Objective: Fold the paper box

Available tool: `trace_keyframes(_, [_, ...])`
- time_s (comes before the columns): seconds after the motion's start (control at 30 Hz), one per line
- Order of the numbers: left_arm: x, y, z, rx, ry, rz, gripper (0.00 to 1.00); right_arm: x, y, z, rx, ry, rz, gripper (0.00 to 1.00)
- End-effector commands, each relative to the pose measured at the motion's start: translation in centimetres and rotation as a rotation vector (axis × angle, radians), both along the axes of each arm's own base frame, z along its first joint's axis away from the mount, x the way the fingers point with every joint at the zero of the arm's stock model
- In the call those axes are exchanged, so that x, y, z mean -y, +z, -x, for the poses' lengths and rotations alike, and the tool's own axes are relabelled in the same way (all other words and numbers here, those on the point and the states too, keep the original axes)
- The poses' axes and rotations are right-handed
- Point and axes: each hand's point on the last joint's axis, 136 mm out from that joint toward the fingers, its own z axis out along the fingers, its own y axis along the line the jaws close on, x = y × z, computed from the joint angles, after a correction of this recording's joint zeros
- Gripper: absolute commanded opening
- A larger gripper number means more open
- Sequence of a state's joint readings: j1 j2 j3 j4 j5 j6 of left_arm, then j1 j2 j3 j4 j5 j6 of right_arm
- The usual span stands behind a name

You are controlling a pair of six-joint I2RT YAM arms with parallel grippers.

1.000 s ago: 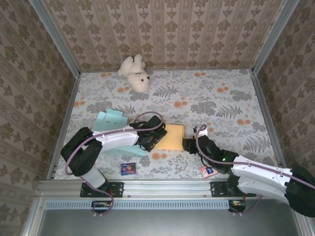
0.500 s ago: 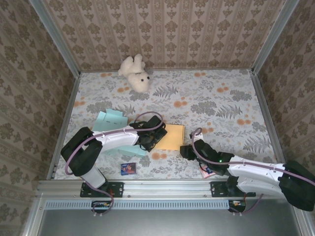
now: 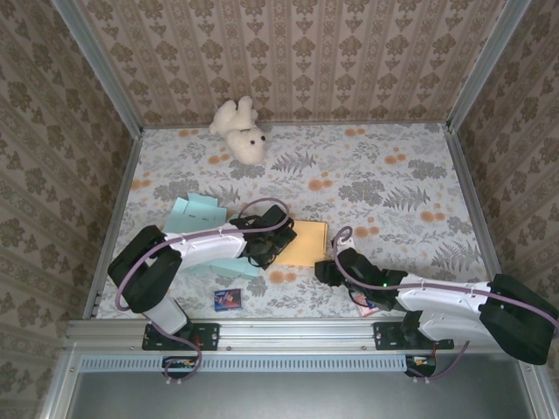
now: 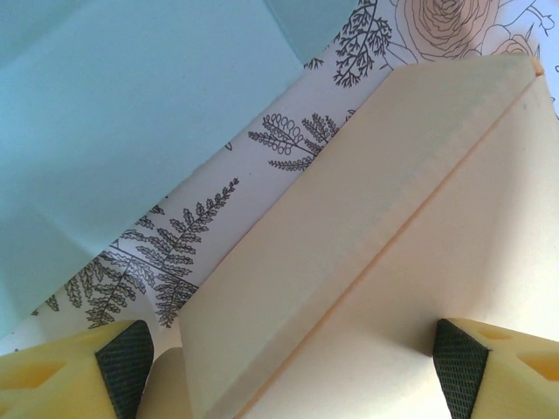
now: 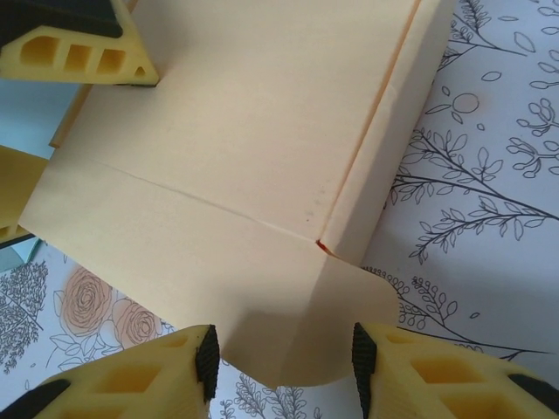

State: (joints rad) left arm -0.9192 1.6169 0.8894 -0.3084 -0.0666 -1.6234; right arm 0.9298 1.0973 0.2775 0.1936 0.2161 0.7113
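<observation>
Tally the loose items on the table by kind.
Paper boxes: 2 (tan paper box, light blue paper box)
Small cards: 2 (blue card, pink card)
Plush bear: 1
Total: 5

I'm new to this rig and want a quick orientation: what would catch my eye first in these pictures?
The partly folded tan paper box lies mid-table with both arms reaching in to it. The left gripper stands open over a creased flap, and the right gripper has its jaws apart on either side of a rounded corner flap. A white teddy bear lies at the far edge, and a light blue paper sheet lies left of the box.
</observation>
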Motion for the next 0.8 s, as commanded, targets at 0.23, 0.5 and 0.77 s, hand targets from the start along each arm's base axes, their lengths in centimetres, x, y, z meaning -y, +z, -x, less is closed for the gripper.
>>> trace_keyframes(0.23, [-3.6,-3.4,2.3,-0.115,0.036,-0.145,0.85,-1.7,0.5,0.3,-0.015,0.046,-0.056,0.45])
trace_keyframes(0.5, [-3.5,-3.6,2.3,-0.118,0.034,-0.145,0.85,-2.6,1.0,0.4,-0.011,0.074,-0.095,0.42])
trace_keyframes(0.77, [-3.6,-3.6,2.4,-0.118,0.034,-0.149,0.85,-2.0,0.7,0.0,0.015,0.063,-0.049,0.39])
